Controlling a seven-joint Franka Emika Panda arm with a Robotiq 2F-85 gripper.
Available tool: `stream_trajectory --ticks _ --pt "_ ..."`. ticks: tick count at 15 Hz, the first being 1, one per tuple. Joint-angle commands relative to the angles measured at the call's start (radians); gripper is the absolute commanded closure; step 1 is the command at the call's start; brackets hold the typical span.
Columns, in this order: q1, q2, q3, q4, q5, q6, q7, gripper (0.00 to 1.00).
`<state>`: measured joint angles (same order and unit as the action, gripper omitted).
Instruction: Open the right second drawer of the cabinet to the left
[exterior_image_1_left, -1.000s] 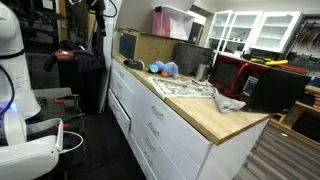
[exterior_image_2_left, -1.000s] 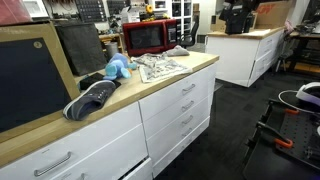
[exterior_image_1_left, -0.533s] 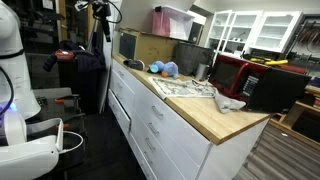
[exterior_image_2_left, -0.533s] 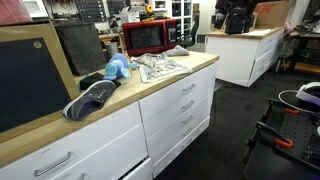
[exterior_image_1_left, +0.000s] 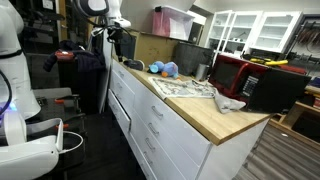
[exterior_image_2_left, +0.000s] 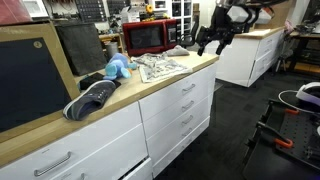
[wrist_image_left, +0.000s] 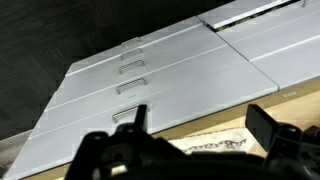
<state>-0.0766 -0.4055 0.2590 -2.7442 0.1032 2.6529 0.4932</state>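
The long white cabinet (exterior_image_2_left: 165, 110) with a wooden top also shows in an exterior view (exterior_image_1_left: 135, 105). Its drawers are all closed except a lower one, which is slightly ajar. The second drawer of the right-hand stack (exterior_image_2_left: 187, 106) has a small silver bar handle and also shows in an exterior view (exterior_image_1_left: 155, 130). In the wrist view the stack of drawer fronts lies below me, with that drawer (wrist_image_left: 165, 85) seeming to be second from the wooden top. My gripper (wrist_image_left: 198, 115) is open and empty, high above the countertop edge. It hangs in the air in both exterior views (exterior_image_2_left: 210, 42) (exterior_image_1_left: 113, 38).
On the countertop lie a newspaper (exterior_image_2_left: 160, 67), a blue soft toy (exterior_image_2_left: 117, 68), a dark shoe (exterior_image_2_left: 92, 99), a red microwave (exterior_image_2_left: 150, 37) and a grey cloth (exterior_image_1_left: 228, 101). A second white cabinet (exterior_image_2_left: 240, 55) stands behind. A chair (exterior_image_1_left: 40, 130) stands in the aisle.
The arm has swung down into fuller view, carrying the gripper toward the countertop near the newspaper. The drawers have not moved.
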Motion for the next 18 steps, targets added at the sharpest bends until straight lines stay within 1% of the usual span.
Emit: stream_trajectory --ticks 1,2,4,6,7,9,10,11,12,14,17,18 --pt "-0.113 0.210 0.063 0.081 -0.166 0.077 0.178 0.00" --pt "-0.138 0.259 0.065 0.105 -0.234 0.075 0.241 0.00" --pt "-0.154 0.353 0.043 0.164 -0.378 0.042 0.381 0.00" --pt "-0.125 0.440 -0.014 0.220 -0.533 0.025 0.536 0.00" --pt "-0.172 0.484 0.025 0.247 -0.595 0.021 0.601 0.00" --pt "-0.149 0.563 -0.007 0.305 -0.701 0.002 0.713 0.00" --pt "-0.141 0.594 -0.014 0.333 -0.717 -0.020 0.720 0.00" --pt "-0.145 0.603 -0.002 0.344 -0.677 -0.041 0.661 0.00" --pt "-0.033 0.553 -0.125 0.279 -0.646 0.027 0.646 0.00" --pt "-0.026 0.595 -0.129 0.317 -0.636 0.011 0.637 0.00" --pt "-0.024 0.604 -0.129 0.327 -0.634 0.008 0.636 0.00" --pt "-0.005 0.585 -0.139 0.313 -0.603 0.024 0.676 0.00"
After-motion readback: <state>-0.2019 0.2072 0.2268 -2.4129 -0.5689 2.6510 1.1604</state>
